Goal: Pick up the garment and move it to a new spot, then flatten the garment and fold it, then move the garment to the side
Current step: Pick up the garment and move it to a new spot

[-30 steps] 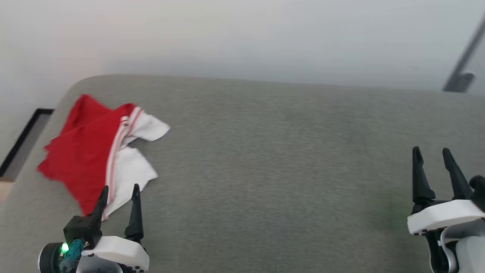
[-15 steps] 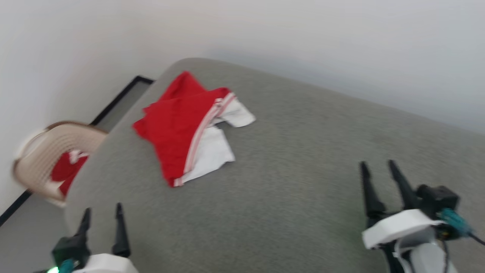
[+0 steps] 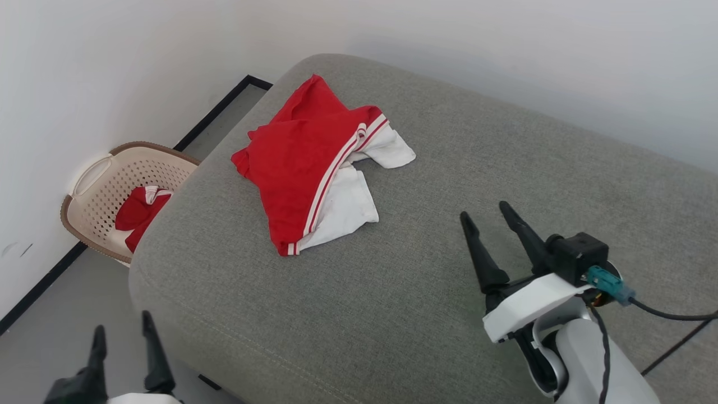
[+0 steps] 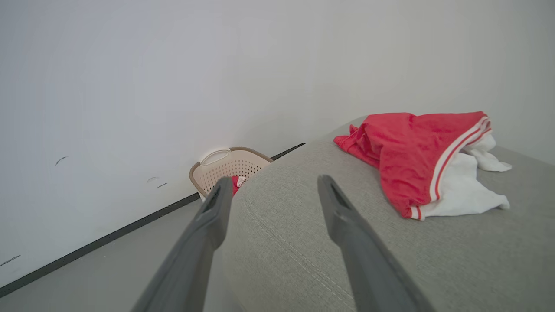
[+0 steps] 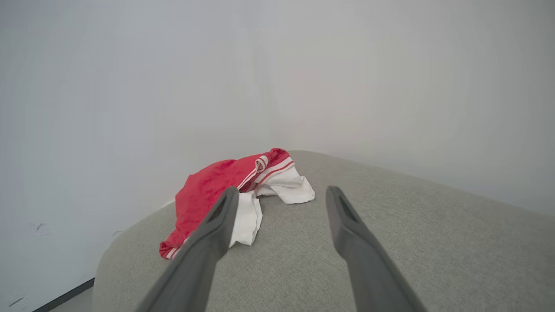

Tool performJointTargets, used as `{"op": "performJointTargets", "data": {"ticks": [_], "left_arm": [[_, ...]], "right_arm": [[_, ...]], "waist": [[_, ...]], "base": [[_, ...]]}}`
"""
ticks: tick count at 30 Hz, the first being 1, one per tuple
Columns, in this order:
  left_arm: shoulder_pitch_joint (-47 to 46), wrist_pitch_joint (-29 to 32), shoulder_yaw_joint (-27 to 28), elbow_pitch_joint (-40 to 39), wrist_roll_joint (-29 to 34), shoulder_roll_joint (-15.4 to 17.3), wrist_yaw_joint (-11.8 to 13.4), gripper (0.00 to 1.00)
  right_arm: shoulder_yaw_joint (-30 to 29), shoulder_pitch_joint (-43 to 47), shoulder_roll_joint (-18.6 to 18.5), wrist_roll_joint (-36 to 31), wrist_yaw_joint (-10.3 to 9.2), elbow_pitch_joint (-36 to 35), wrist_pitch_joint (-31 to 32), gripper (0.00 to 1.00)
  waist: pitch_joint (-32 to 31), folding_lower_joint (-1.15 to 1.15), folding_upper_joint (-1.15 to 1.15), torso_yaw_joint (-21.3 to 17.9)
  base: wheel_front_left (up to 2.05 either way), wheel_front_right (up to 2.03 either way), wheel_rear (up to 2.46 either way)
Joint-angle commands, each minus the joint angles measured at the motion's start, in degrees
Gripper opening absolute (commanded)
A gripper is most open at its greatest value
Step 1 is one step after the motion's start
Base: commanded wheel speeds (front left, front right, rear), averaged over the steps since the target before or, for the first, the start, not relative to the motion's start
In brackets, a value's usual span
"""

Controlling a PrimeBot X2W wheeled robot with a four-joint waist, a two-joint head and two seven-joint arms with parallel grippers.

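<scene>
Both of my tools are released and hold nothing. The left gripper (image 3: 123, 322) hovers with its fingers spread off the near left corner of the grey cushion (image 3: 505, 168), over the floor (image 3: 50, 348). The right gripper (image 3: 484, 210) hangs above the cushion's near right part, its fingers parted too.

The garment (image 3: 314, 168) lies in a crumpled heap at the far left corner of the cushion, well apart from both grippers. Its red body is folded over the white sleeves.

My main worry is that corner. The heap sits near the rounded edge, and the basket (image 3: 104, 188) stands on the floor just below it. A sideways nudge from the left arm could push the shirt over the edge.

The basket also holds another red cloth (image 3: 134, 210) of much the same colour. I must not aim at the wrong one.

The layers overlap, so a shallow pinch may catch only the top fold or a sleeve. The rest would then drag or unroll unevenly. Coming in too low with the left arm could jam its fingers into the cushion's side.
</scene>
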Motion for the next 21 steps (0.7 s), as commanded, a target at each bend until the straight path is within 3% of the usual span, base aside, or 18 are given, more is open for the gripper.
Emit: {"op": "performJointTargets", "data": {"ticks": [1,4,8,11,15,21], "left_arm": [[0.52,-0.28,-0.95,-0.28,-0.72,-0.09,0.33,1.00],[-0.25,-0.28,-2.49,0.77,0.13,-0.05,-0.86,1.00],[-4.68,-0.28,-5.04,4.63,3.68,1.00,-4.46,1.00],[-10.58,-0.28,-5.28,7.23,2.96,1.96,-6.95,1.00],[-20.79,0.54,-6.13,14.30,3.12,5.93,-9.17,1.00],[-33.56,10.95,-8.23,27.48,1.68,13.42,-10.71,1.00]], "right_arm": [[-0.06,-0.53,-0.42,0.56,-0.01,0.32,-0.28,1.00],[-1.93,1.07,-0.57,0.69,-0.02,0.06,-0.28,1.00],[-6.34,4.13,-0.03,-0.58,-0.01,-1.57,-0.27,1.00],[-7.06,3.87,0.19,-1.55,-0.01,-2.78,-0.27,1.00],[-7.07,1.83,-0.23,-2.07,-0.02,-3.81,-0.27,1.00],[-6.91,-0.23,0.83,-1.08,-0.01,-4.46,-0.27,1.00]], "waist": [[0.03,0.00,0.00,-0.09],[-0.54,0.00,0.00,-0.61],[-0.92,0.00,0.00,-2.23],[2.03,0.00,0.00,-7.00],[6.48,0.00,0.00,-13.68],[10.79,0.00,0.00,-22.35]], "base": [[0.00,0.00,0.00],[0.00,0.00,0.00],[0.00,0.00,0.00],[0.00,0.00,0.00],[0.00,0.00,0.00],[0.00,0.00,0.00]]}}
